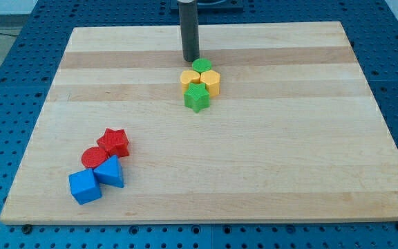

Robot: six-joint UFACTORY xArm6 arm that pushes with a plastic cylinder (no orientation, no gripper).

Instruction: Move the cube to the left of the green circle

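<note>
One camera looks down at a slant from the wooden board's (254, 159) near edge, framing it whole.

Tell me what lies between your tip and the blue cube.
In the camera view, mostly bare board separates my tip from the blue cube. Near the cube, the red cylinder and blue triangular block lie along that line.

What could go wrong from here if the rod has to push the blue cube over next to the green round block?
1. The blue cube touches the blue triangle, with the red round block and red star close behind; a push may drag them along.
2. My tip sits right beside the green round block, so moving off could nudge it.
3. The two yellow blocks and the green star crowd the green round block, so the arriving cube may knock them.
</note>
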